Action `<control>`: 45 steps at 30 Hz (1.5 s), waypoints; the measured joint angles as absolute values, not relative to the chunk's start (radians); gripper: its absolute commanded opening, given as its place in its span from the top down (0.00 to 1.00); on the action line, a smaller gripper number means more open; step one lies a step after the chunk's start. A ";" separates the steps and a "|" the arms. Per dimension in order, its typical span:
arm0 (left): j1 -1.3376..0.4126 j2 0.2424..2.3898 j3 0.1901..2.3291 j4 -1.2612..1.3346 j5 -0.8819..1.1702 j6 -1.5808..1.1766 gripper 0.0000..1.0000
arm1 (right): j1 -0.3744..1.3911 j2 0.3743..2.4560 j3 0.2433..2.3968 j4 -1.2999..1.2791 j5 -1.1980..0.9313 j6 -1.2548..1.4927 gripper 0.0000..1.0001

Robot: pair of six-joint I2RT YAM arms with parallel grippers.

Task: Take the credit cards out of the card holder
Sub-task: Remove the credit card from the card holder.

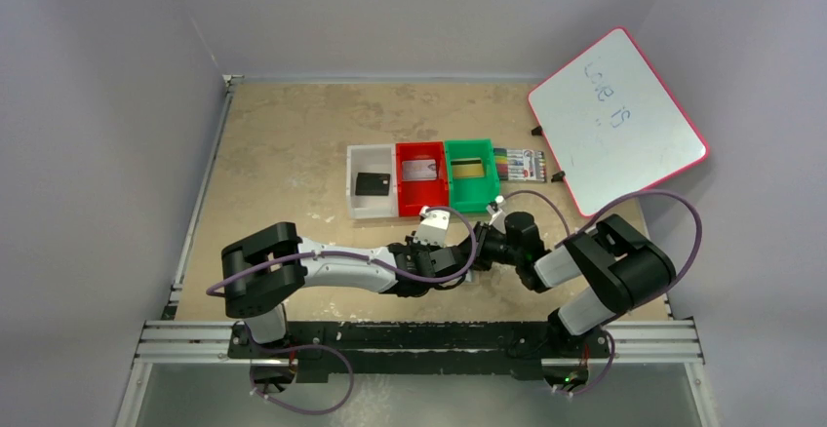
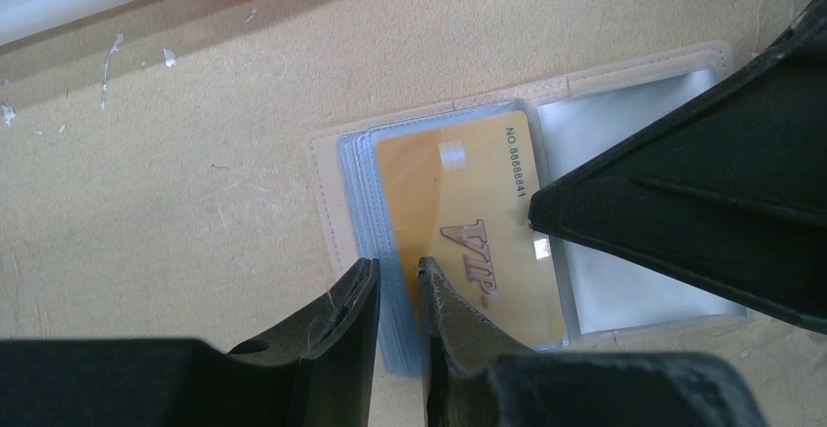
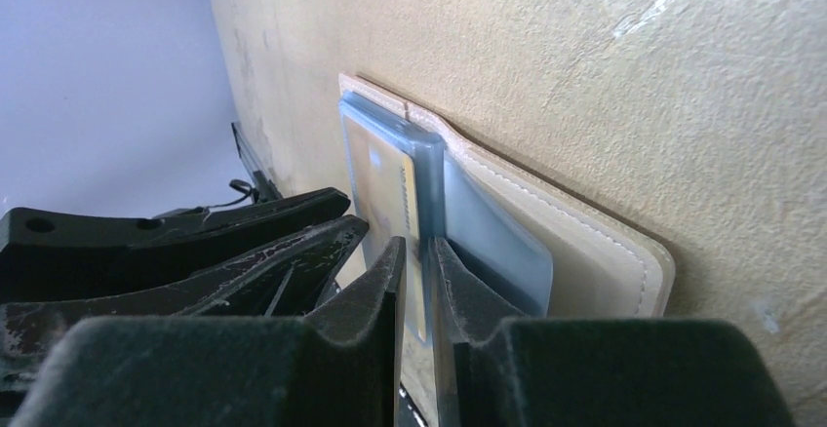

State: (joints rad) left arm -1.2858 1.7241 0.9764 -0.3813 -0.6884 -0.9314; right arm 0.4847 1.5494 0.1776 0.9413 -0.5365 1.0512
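Card holder (image 2: 644, 68) open flat, long axis across left wrist view; left fingers (image 2: 341, 329) pinch sleeves (image 2: 359, 188); right fingers (image 3: 375, 300) pinch gold card (image 2: 458, 203).

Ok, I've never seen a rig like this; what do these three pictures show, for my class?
Two robot arms bolted to a table, each ending in a two-finger gripper. The wide picture looks down from above; the other two come from a camera on each wrist. On the table: a white bin, red bin and green bin, each holding a card, a marker pack, a whiteboard and an open card holder. The left gripper pinches its plastic sleeves; the right gripper appears to pinch the gold card.
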 measured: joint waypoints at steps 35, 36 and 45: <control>-1.290 1.736 0.976 -0.354 -0.691 -0.932 0.86 | 0.420 1.438 0.151 0.810 -0.545 0.984 1.00; -1.290 1.736 0.974 -0.354 -0.691 -0.933 0.86 | 0.413 1.432 0.149 0.806 -0.546 0.981 1.00; -1.291 1.735 0.971 -0.351 -0.694 -0.933 0.85 | 0.387 1.394 0.128 0.775 -0.554 0.955 1.00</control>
State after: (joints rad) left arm -1.2907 1.7348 0.9714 -0.3508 -0.6941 -0.9325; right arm 0.3866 1.3941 0.1284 0.7746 -0.5537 0.9554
